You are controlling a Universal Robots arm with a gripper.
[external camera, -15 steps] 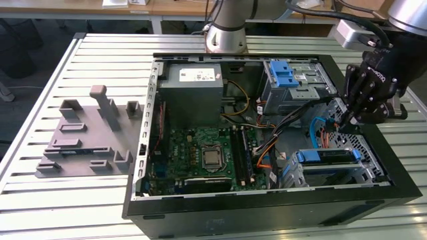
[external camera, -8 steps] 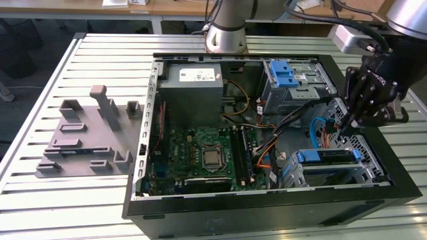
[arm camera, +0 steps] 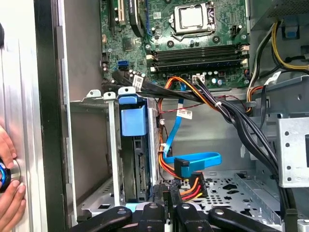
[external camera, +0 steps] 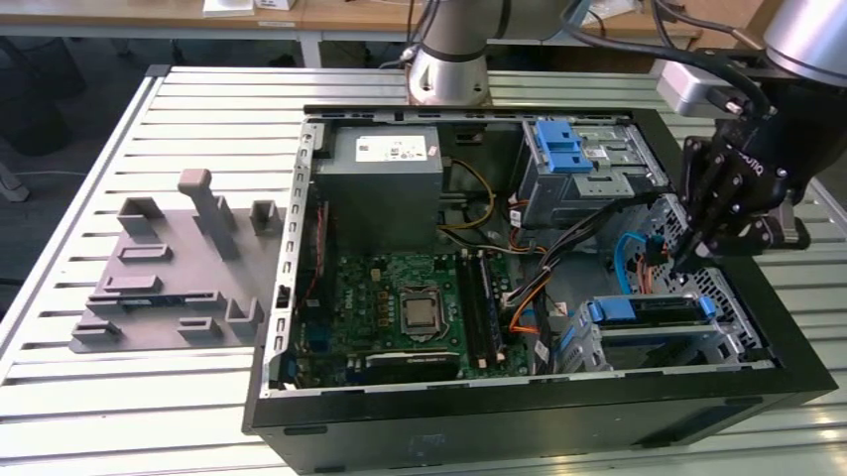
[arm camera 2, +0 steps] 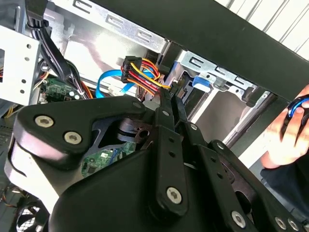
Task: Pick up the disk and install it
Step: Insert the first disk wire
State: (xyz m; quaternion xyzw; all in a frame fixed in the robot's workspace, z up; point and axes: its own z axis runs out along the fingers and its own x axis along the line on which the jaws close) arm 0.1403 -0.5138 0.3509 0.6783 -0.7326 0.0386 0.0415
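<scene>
The disk [external camera: 645, 310], in its blue carrier, sits slotted in the drive cage at the case's front corner, on the exterior view's right. In the first wrist view the disk [arm camera: 136, 166] stands edge-on in the cage under its blue tab. My gripper [external camera: 683, 260] hangs inside the case just beside that cage, apart from the disk. Its thin fingers [arm camera: 166, 195] are pressed together with nothing of the disk between them. In the second wrist view the gripper [arm camera 2: 169, 96] ends next to a black power connector [arm camera 2: 137, 72] with red and yellow wires.
The open computer case [external camera: 530, 397] lies on a slatted table. A blue flat cable [arm camera: 198, 160] and black cable bundles [arm camera: 231, 113] cross near the fingers. A grey slotted stand [external camera: 173, 268] is on the exterior view's left. A person's hand [arm camera: 9, 193] rests outside the case wall.
</scene>
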